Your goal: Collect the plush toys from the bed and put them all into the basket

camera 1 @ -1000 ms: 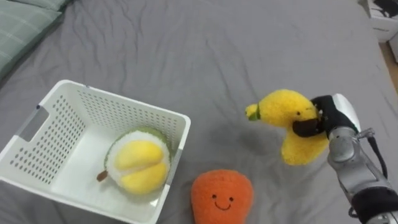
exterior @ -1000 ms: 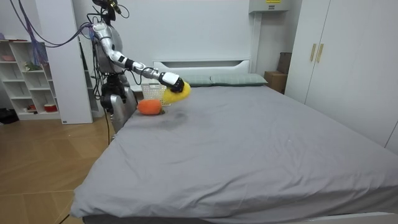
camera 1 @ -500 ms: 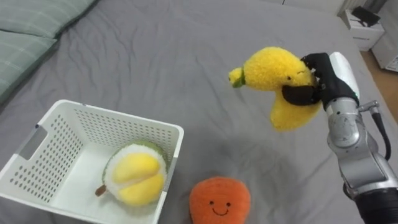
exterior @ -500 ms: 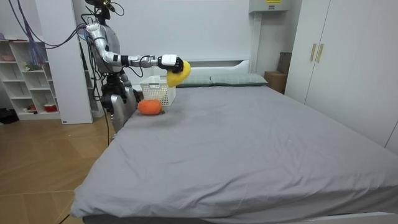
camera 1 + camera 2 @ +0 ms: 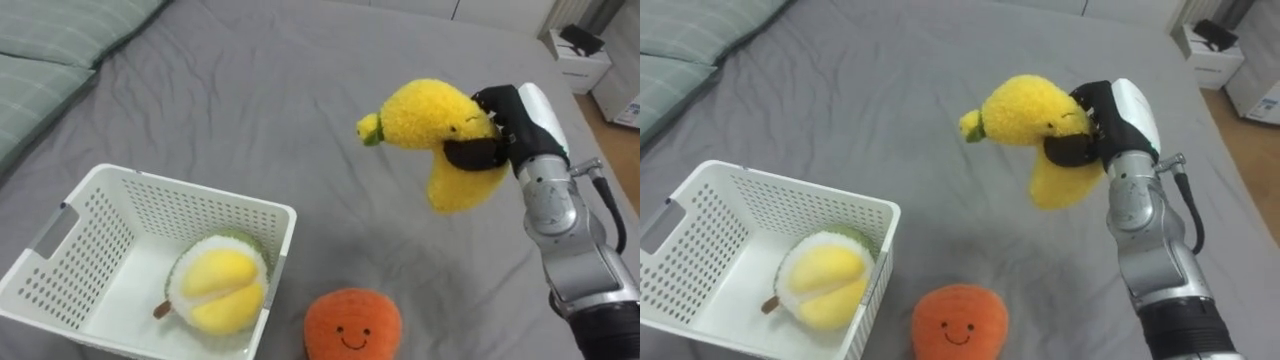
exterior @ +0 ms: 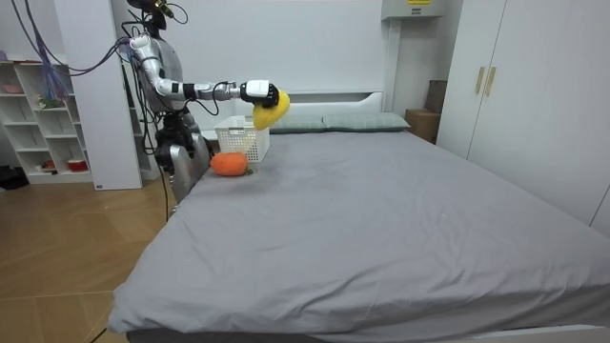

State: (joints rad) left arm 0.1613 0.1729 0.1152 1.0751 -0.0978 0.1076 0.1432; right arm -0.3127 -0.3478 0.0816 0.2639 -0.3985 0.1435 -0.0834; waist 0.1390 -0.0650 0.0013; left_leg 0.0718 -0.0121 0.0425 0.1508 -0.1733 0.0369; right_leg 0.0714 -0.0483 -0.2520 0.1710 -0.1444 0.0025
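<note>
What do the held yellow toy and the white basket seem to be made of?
The yellow banana toy looks like soft plush, by its fuzzy matte pile, dented under the right hand. The white basket is probably hard plastic, by its smooth perforated walls.

A grey bed (image 6: 381,219) stands between white wardrobe (image 6: 534,95) and shelves (image 6: 38,124).

Yellow banana plush (image 5: 440,135) aloft in the fingers (image 5: 470,152) — durian plush (image 5: 222,290) in the basket (image 5: 180,187), orange plush (image 5: 352,325) beside it.

Three plush toys (image 5: 440,140) (image 5: 222,290) (image 5: 352,325), one white basket (image 5: 200,215), two green pillows (image 5: 80,18) (image 5: 35,95).
</note>
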